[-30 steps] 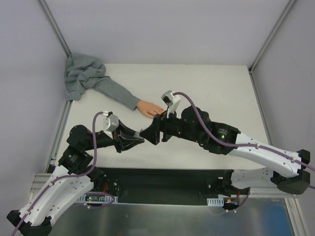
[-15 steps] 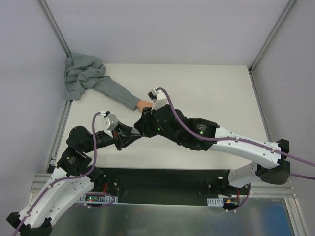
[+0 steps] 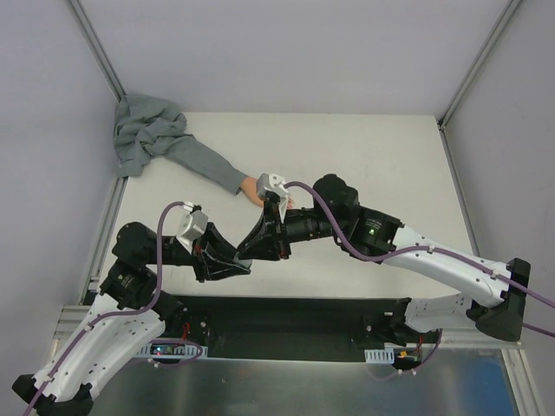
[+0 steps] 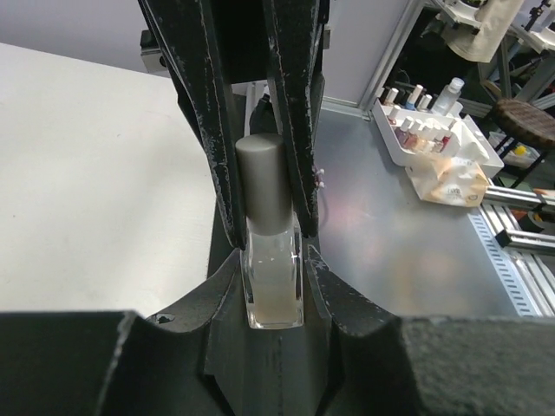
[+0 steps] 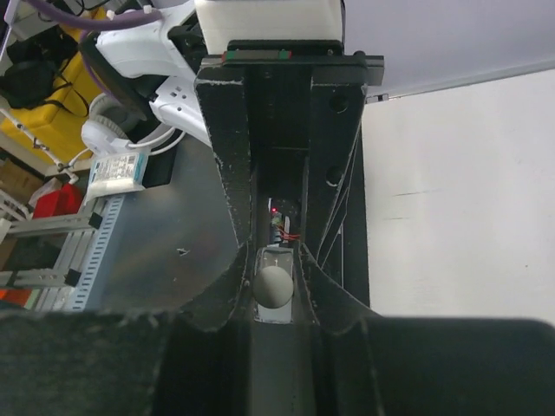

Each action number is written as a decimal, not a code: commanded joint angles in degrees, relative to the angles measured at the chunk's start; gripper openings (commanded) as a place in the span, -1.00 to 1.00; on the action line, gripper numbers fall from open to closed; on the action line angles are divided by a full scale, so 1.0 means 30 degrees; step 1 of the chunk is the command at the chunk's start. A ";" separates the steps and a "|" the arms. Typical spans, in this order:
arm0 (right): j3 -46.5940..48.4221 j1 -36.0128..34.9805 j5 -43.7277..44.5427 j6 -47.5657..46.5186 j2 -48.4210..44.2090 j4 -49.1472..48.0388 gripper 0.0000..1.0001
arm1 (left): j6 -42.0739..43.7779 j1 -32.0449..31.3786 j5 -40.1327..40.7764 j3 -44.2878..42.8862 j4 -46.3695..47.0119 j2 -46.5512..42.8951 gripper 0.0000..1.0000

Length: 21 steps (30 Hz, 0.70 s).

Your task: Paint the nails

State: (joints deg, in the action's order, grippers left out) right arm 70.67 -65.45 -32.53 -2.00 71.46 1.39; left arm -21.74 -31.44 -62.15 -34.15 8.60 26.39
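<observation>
The small clear bottle point(image 4: 274, 290) with a grey cap point(image 4: 264, 186) is held between both arms in front of the fake hand. My left gripper point(image 4: 274, 260) is shut on its glass body. My right gripper point(image 5: 275, 270) is shut on the cap point(image 5: 274, 286), seen end-on in the right wrist view. From above, the two grippers meet nose to nose, the left gripper point(image 3: 232, 263) against the right gripper point(image 3: 257, 246), and the bottle is hidden between them. The peach fake hand point(image 3: 251, 187) in its grey sleeve point(image 3: 204, 162) lies behind them, partly covered by the right wrist. Its nails are too small to make out.
The sleeve ends in a heap of grey fabric point(image 3: 143, 130) at the back left corner. Frame posts rise at the table's back corners. Off the table, a white tray point(image 4: 431, 143) holds several small bottles. A black strip point(image 3: 286, 316) runs along the near edge.
My right arm has shifted slightly and turned at the left gripper and closed its jaws on the bottle's cap. The left gripper has drifted slightly nearer, still holding the bottle.
</observation>
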 commanded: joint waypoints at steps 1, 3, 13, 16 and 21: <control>-0.0413 -0.0039 -0.0595 0.0309 -0.0088 -0.2220 -1.00 | 0.2117 -0.0272 0.0139 -0.0892 0.0739 -0.0272 -1.00; -0.0530 -0.0097 0.0875 0.1188 -0.0294 -0.2163 -0.71 | 0.2700 -0.0272 0.1579 -0.0804 0.0036 -0.0360 -1.00; 0.1891 -0.1207 1.5602 0.8810 -0.0239 0.3076 0.40 | 0.6569 -0.0271 1.0635 -0.1155 -0.2779 0.0254 -1.00; 0.4120 -0.2175 1.8653 0.8753 0.1400 0.6297 0.43 | 0.7070 -0.0272 1.1661 -0.1272 -0.2779 0.0576 -1.00; 0.7551 -0.2996 2.0657 0.8957 0.3859 0.8500 0.07 | 0.7597 -0.0272 1.2308 -0.1155 -0.2779 0.0783 -1.00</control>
State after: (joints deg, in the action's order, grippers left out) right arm 86.30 -73.03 18.41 22.09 78.94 19.64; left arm -2.33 -31.92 -29.78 -35.33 -0.89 28.53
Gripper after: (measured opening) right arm 0.626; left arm 0.237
